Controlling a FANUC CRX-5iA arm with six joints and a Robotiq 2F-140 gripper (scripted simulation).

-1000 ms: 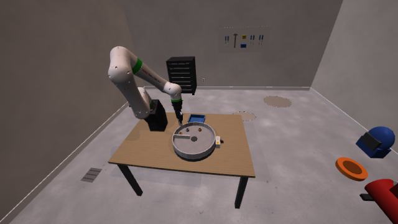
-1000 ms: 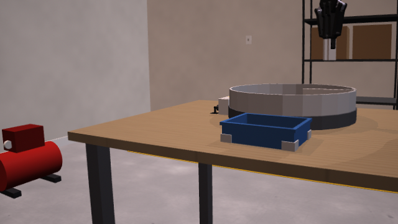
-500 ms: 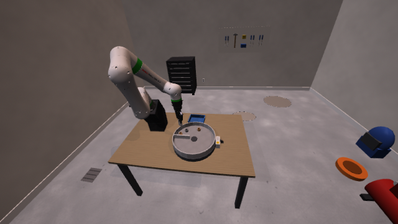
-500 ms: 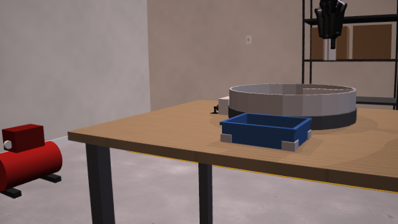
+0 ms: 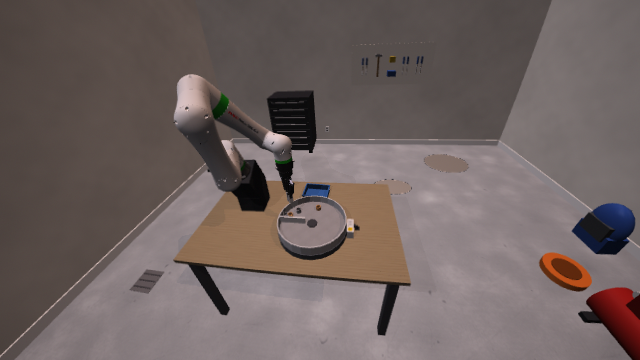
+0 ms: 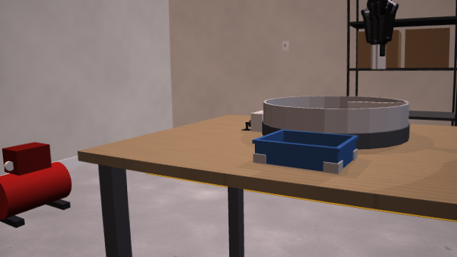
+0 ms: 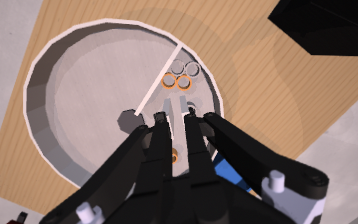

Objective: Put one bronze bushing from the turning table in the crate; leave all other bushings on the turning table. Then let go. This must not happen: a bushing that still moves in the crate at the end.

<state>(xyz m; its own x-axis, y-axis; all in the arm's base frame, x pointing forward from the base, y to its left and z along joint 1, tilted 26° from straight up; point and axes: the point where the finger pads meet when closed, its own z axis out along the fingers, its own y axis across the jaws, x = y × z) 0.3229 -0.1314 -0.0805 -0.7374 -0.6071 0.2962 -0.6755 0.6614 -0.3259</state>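
My gripper (image 5: pixel 290 199) (image 6: pixel 378 67) (image 7: pixel 176 106) is partly open with nothing held; its narrow fingers hang well above the near-crate side of the turning table (image 5: pixel 310 245) (image 6: pixel 303 118) (image 7: pixel 36 102). Two bronze bushings sit side by side near the divider bar (image 5: pixel 295 220) (image 7: pixel 159 79), ahead of the fingertips in the wrist view, with two grey rings touching or close behind them. Another bronze bushing (image 5: pixel 318 207) (image 7: pixel 174 156) lies apart, partly hidden by a finger in the wrist view. A grey part (image 5: pixel 298 210) is partly hidden beside the right fingertip there. The blue crate (image 5: pixel 316 191) (image 6: pixel 296 155) (image 7: pixel 231 174) stands beside the turning table.
The turning table's raised wall surrounds the parts, and a dark round hub (image 5: pixel 312 223) (image 7: pixel 131 121) lies at its middle. A small white control box (image 5: pixel 350 228) (image 6: pixel 257 121) stands against its outer side. The robot's black base (image 5: pixel 252 187) stands at the wooden table's left back.
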